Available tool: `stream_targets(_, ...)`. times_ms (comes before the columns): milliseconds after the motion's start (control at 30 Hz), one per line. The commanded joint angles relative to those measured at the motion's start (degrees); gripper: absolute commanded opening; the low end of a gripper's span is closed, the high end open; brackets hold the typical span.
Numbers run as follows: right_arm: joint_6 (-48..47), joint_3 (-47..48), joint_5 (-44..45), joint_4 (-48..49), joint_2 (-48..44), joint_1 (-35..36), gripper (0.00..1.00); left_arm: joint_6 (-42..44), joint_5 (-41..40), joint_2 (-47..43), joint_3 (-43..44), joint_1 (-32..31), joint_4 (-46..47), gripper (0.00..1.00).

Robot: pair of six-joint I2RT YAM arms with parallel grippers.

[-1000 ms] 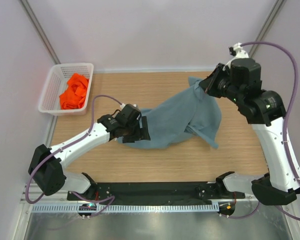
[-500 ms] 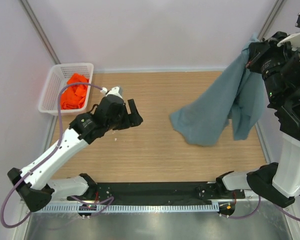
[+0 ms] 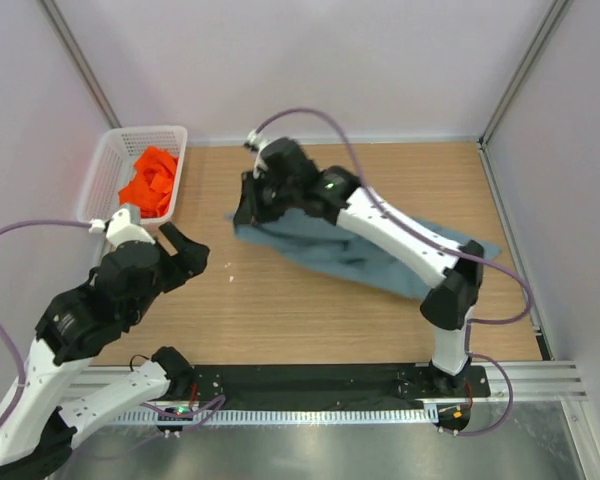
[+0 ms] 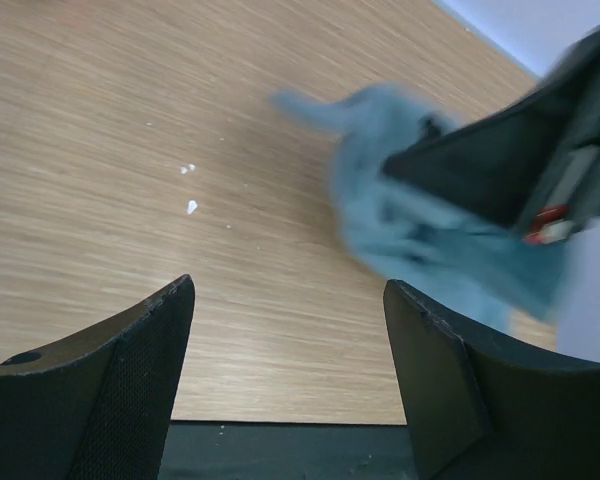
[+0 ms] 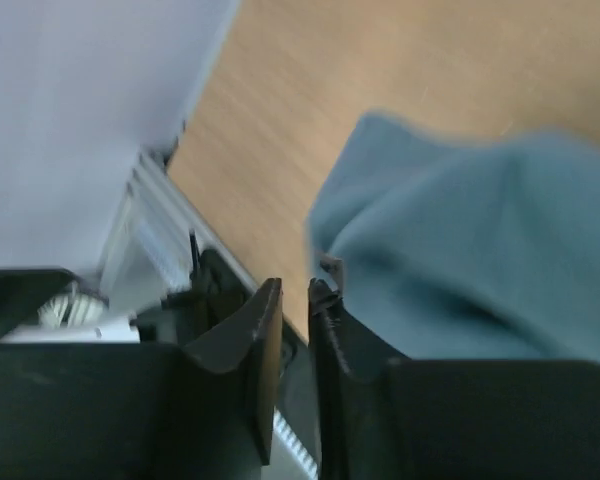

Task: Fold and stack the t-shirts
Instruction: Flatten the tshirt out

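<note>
**Top view:** The right arm reaches across the desk (image 3: 310, 325) and hides the middle of the grey-blue t-shirt (image 3: 315, 248). The shirt lies on the wood as a long strip. Its long axis runs from the far left-centre towards the right edge, slanting nearer on the right. The right gripper (image 3: 248, 208) sits at the shirt's left end, its fingertips showing beyond the wrist. The orange t-shirt (image 3: 148, 185) lies crumpled in the white basket (image 3: 93, 188) at the far left corner, well apart from the right arm. The left gripper (image 3: 185, 248) hangs above the left side of the desk with its jaws spread and empty, aimed towards the grey-blue shirt and not touching it.

**Left wrist view:** The spread jaws frame bare wood and a few white specks (image 4: 190, 190). Beyond them the grey-blue t-shirt (image 4: 400, 225) is blurred and bunched beneath the black right gripper (image 4: 510, 170). Its far end is partly hidden behind that gripper.

**Right wrist view:** The picture is heavily blurred. The jaws are drawn together to a narrow slit, with no cloth between the fingertips. The cloth spreads away over the desk beside one finger.
</note>
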Motion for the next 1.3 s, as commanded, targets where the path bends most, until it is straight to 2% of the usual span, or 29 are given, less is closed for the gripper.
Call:
stream_targets(0,8.4,-3.9,-12.7,9.4,-3.3,1.8,0.26,-3.9,-6.1,-2.9,-2.6,-0.3,-5.0,0.78)
stream_targets(33,7.0,-4.4,-12.3,9.2,-3.9,1.8,0.31,-4.0,-5.6,-3.1,-3.2,-0.2,-5.0,0.78)
stream_targets(67,5.6,-4.8,-8.8,6.5,-4.7,1.6,0.5,-4.1,-5.2,-3.0,-3.5,-0.3,-5.0,0.78)
stream_targets(100,4.5,-6.1,-7.0,5.3,-7.2,-0.1,0.56,-4.1,-4.8,-2.7,-4.0,-0.2,-4.9,0.79)
stream_targets(200,2.6,-12.0,-3.7,0.9,-13.2,-5.2,0.61,-3.1,-1.7,-0.6,-5.4,-0.2,-2.4,0.79)
stream_targets(233,2.2,-14.1,-3.2,-0.1,-15.2,-9.5,0.62,-2.3,-0.6,0.0,-5.7,-0.2,-0.8,0.79)
stream_targets(367,-1.1,-24.3,0.6,-6.5,-22.7,-20.3,0.63,1.4,10.3,6.4,-7.9,-0.3,7.1,0.78)
stream_targets(500,-6.5,-33.1,8.6,-11.1,-27.9,-23.6,0.64,4.0,22.2,18.2,-8.3,-0.3,16.1,0.78)
stream_targets(667,-5.5,-44.0,11.0,-11.2,-32.8,-27.0,0.79,5.7,32.0,37.0,-1.9,-0.3,22.3,0.78)
stream_targets(700,-5.3,-47.5,10.4,-10.7,-33.2,-28.2,0.8,5.7,35.6,39.4,-1.0,-0.2,23.4,0.78)
stream_targets(833,-2.9,-54.2,6.8,-7.1,-35.0,-29.1,0.81,2.9,40.9,50.2,2.3,-0.3,28.3,0.79)
stream_targets(1000,-0.3,-60.6,3.1,-4.2,-34.2,-29.0,0.8,2.1,42.9,59.5,5.6,-0.2,31.8,0.79)
stream_targets(1100,0.7,-63.8,0.9,-1.6,-34.0,-29.0,0.77,2.1,44.9,64.3,7.9,-0.3,32.1,0.78)
stream_targets(1267,2.5,-66.7,-2.3,2.8,-31.9,-28.9,0.69,1.5,46.6,67.6,9.9,-0.3,32.4,0.67)
